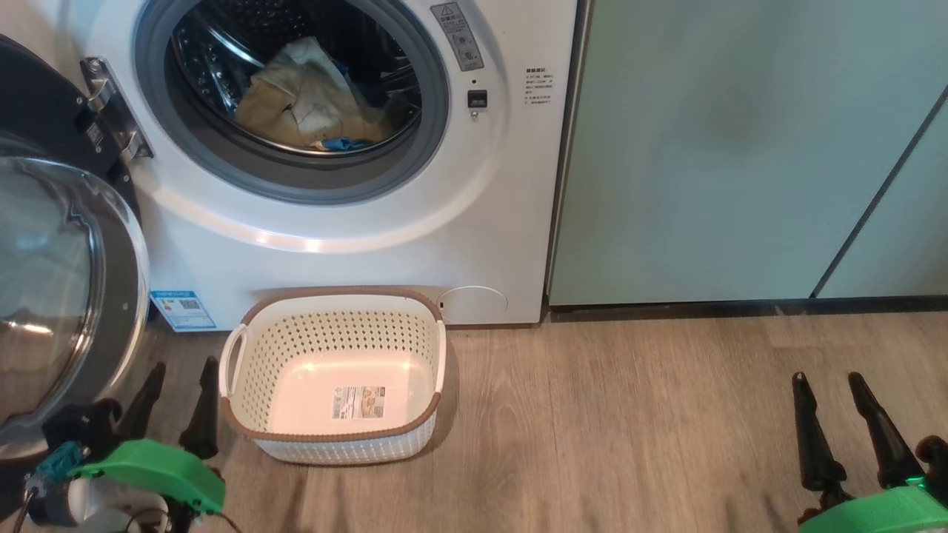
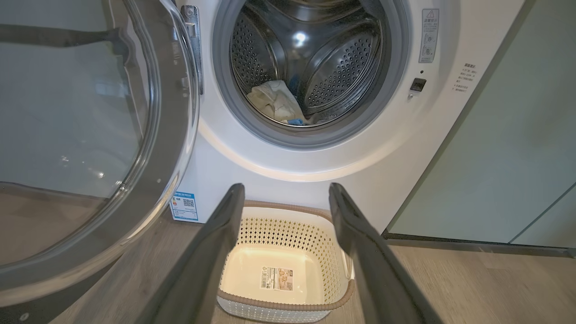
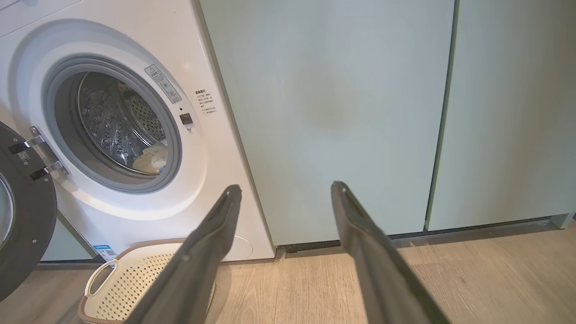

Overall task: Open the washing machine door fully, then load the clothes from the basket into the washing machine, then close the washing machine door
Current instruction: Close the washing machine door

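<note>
Clothes (image 1: 311, 104) lay inside washing machine (image 1: 474, 244); basket (image 1: 333, 437) empty on floor (image 1: 629, 414), just before it. Washing machine door (image 1: 126, 296) stood open at left: rigid, probably heavy, glossy, likely slippery, so push rim opposite hinge. Left end effector (image 1: 185, 366) and right end effector (image 1: 827, 379) were open, empty.

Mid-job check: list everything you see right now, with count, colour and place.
washing machine: one, white, straight ahead.
washing machine door: one, black with clear glass, swung open at left.
clothes: one heap, pale yellow with blue, inside the drum.
basket: one, cream with brown rim, no clothes in it, on the floor before the machine.
label sticker: one, blue, low on the machine's front.
cabinet panels: two, pale teal, right of the machine.
floor: one, wood-look.
left jaws: one pair, dark, open, beside the basket.
right jaws: one pair, dark, open, lower right.
</note>
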Robot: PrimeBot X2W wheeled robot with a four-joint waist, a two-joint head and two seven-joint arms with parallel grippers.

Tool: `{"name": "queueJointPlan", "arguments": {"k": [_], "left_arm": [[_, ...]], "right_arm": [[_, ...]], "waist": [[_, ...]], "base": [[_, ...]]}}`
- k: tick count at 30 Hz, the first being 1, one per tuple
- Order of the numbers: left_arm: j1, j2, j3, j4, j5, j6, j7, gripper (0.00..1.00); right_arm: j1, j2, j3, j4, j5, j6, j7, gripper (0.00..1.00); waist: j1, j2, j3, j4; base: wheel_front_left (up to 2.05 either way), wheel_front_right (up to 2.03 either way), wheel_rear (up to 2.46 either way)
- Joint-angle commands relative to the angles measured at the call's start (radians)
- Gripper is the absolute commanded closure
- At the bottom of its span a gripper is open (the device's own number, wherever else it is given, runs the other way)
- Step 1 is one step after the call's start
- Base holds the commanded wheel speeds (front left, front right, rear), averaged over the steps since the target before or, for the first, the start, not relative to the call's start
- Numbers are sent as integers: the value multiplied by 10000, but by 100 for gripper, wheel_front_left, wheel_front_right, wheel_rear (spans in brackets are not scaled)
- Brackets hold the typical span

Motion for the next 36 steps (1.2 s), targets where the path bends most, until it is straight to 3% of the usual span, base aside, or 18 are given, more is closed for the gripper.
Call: {"name": "queueJointPlan", "arguments": {"k": [1,20,36], "left_arm": [[-529,237,467,-248,-46,-11,-93,0],[-602,30,702,-476,15,-11,-93,0],[-725,-10,732,-460,84,-11,-93,0]], "right_arm": [[-279,-100,168,-314,-15,2,-67,0],[-230,-80,119,-314,-26,2,-67,0],[-230,28,112,-331,-1,2,-67,0]], "waist": [[0,0,-4,6],[0,0,-34,613],[0,0,-17,2466]], "base": [[0,0,0],[0,0,0],[0,0,0]]}}
